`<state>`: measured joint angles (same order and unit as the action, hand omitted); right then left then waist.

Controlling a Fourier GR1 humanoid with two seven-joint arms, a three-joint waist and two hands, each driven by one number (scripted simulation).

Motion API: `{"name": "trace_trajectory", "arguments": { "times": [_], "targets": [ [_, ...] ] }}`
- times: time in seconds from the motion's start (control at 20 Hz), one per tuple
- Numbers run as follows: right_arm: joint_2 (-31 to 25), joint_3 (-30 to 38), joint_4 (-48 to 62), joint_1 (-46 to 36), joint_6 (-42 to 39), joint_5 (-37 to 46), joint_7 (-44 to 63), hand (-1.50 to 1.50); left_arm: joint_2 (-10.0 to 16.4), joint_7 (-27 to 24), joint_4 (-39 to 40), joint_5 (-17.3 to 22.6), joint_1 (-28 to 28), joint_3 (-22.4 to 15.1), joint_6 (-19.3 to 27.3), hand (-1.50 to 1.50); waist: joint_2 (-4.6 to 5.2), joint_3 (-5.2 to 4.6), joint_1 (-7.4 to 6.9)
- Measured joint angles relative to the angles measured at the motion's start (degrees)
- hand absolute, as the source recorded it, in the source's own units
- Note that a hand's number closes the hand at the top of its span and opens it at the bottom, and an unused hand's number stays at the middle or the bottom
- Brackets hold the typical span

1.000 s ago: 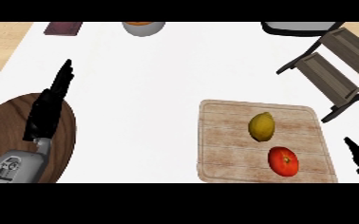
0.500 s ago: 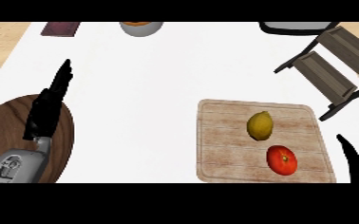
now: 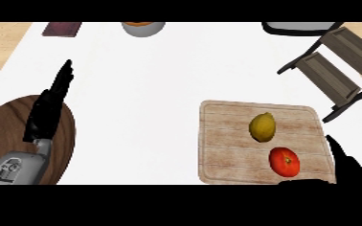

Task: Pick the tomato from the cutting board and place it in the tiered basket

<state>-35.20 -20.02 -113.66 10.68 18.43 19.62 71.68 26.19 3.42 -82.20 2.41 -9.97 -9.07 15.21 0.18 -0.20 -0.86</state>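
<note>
Where the cutting board lies at the lower right of the white surface, the tomato sits on its near right corner, close to the board's right and near edges. It is nearly round, so no long axis can be told. The lemon lies just beyond it, apart, with its long axis running away from the robot. The right hand comes in at the board's right edge, fingers straight and spread from the thumb, just beside the tomato without clasping it. Bare surface lies between the board and the tiered basket, which stands beyond at the right edge. The left hand rests open over a round wooden board at the far left.
</note>
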Motion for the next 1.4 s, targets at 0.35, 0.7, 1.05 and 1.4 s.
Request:
{"name": "trace_trajectory", "arguments": {
  "times": [0.35, 0.7, 1.05, 1.4],
  "targets": [
    [4.9, -0.2, 3.0, -1.2, -1.9, 2.9, 0.0, -1.50, 0.0, -0.4, 0.1, 0.1, 0.9, 1.3, -0.8, 0.00, -0.07, 0.04, 0.33],
    [9.8, 0.8, 8.4, -5.2, -4.1, 3.5, -0.8, -1.50, -0.6, -0.3, 1.1, -0.3, -0.5, 2.2, -1.8, 0.00, -0.06, 0.12, 0.46],
    [14.5, 1.3, 12.5, -6.3, -5.6, 3.9, -2.4, 1.50, -1.7, -0.8, 1.7, -1.0, -0.3, 2.7, -2.1, 0.00, -0.29, -0.17, 0.58],
    [13.4, -1.3, 14.4, -8.5, -9.6, 6.1, -3.5, 1.50, -2.2, -0.8, 1.7, -2.0, -0.2, 3.3, -2.5, 0.00, -0.59, -0.71, 0.87]
  ]
}}
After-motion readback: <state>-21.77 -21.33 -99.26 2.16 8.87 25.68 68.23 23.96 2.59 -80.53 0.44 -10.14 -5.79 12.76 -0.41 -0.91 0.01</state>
